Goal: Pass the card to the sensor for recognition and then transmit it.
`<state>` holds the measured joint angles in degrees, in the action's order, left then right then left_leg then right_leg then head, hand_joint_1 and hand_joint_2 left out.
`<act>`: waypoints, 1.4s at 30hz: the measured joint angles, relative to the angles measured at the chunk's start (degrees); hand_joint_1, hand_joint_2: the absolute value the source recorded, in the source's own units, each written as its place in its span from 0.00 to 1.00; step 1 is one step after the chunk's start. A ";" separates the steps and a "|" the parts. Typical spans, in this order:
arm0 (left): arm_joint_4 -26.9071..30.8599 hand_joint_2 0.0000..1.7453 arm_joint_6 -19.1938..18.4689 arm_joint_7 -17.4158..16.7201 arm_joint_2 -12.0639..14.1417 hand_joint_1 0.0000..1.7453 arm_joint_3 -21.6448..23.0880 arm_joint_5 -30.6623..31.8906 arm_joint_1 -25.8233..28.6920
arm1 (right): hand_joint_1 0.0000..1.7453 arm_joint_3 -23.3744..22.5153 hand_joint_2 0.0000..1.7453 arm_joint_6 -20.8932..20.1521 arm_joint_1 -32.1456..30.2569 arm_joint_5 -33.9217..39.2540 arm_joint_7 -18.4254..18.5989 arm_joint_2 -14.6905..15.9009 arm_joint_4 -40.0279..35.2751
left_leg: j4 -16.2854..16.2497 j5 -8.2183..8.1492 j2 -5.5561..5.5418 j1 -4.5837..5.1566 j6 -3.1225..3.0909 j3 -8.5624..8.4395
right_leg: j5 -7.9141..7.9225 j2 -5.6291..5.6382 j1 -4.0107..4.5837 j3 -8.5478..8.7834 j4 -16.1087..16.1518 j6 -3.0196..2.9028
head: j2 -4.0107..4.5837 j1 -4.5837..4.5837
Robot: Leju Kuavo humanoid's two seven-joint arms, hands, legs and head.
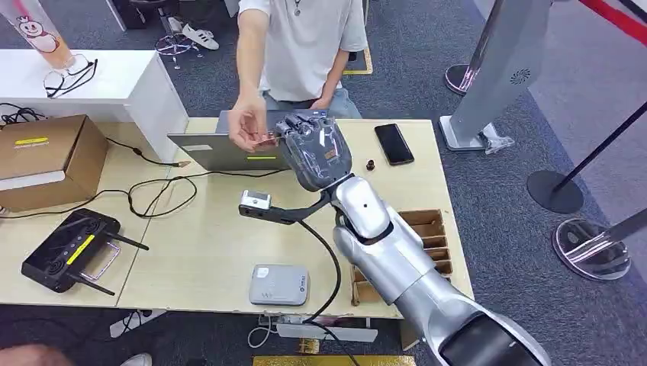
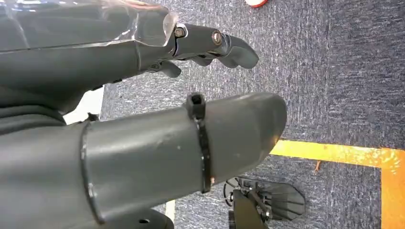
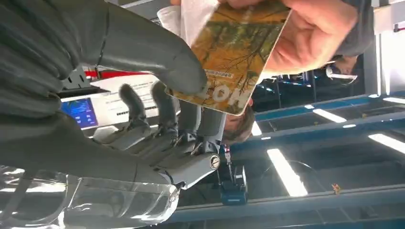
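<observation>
card (image 3: 229, 57) lettering partly legible, "HO"

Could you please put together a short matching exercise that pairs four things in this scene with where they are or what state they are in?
Things:
1. card
2. phone
3. cardboard box
4. left hand

Places or states:
A. hangs over blue carpet, holding nothing
B. lies dark and flat on the table's far right part
C. pinched by the right hand and a person's hand together
D. sits at the table's left end

Pairs: 1-C, 2-B, 3-D, 4-A
</observation>
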<state>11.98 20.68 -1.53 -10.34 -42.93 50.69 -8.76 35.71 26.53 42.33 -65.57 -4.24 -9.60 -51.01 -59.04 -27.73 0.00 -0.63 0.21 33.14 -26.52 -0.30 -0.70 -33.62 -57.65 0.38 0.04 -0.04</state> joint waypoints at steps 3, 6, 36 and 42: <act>0.00 0.00 0.00 -0.02 0.00 0.00 0.00 0.00 0.00 | 1.00 0.02 1.00 0.00 0.01 0.00 0.00 0.00 0.02 | 0.00 0.00 0.00 0.00 0.00 0.00 | 0.00 0.00 0.00 0.00 0.00 0.00 | 0.00 0.00; 0.00 0.00 0.00 0.00 0.00 0.00 0.00 0.00 0.00 | 1.00 0.07 1.00 -0.02 0.02 0.00 0.00 0.00 0.20 | 0.00 0.00 0.00 0.00 0.00 0.00 | 0.00 0.00 0.00 0.00 0.00 0.00 | 0.00 0.00; 0.00 0.00 -0.87 0.35 0.52 0.00 0.04 0.02 0.52 | 1.00 0.11 1.00 -9.16 -0.72 10.06 -3.10 -0.13 -3.85 | 0.00 0.00 0.01 0.00 0.00 -0.01 | 0.00 0.01 0.00 -0.02 0.00 0.00 | 0.00 0.00; 0.00 0.00 -0.87 0.37 0.57 0.00 0.07 0.00 0.54 | 1.00 0.17 1.00 -14.55 -1.48 14.79 -3.74 -0.13 -6.60 | 0.00 0.00 0.01 0.00 0.00 -0.01 | 0.00 0.01 0.00 -0.01 0.00 0.00 | 0.00 0.00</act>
<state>11.98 19.80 -1.16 -9.77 -42.86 50.69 -8.22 35.89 11.98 40.85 -50.78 -7.98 -9.73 -57.61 -59.04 -27.73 0.01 -0.63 0.21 33.13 -26.52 -0.29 -0.70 -33.64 -57.65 0.38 0.04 -0.04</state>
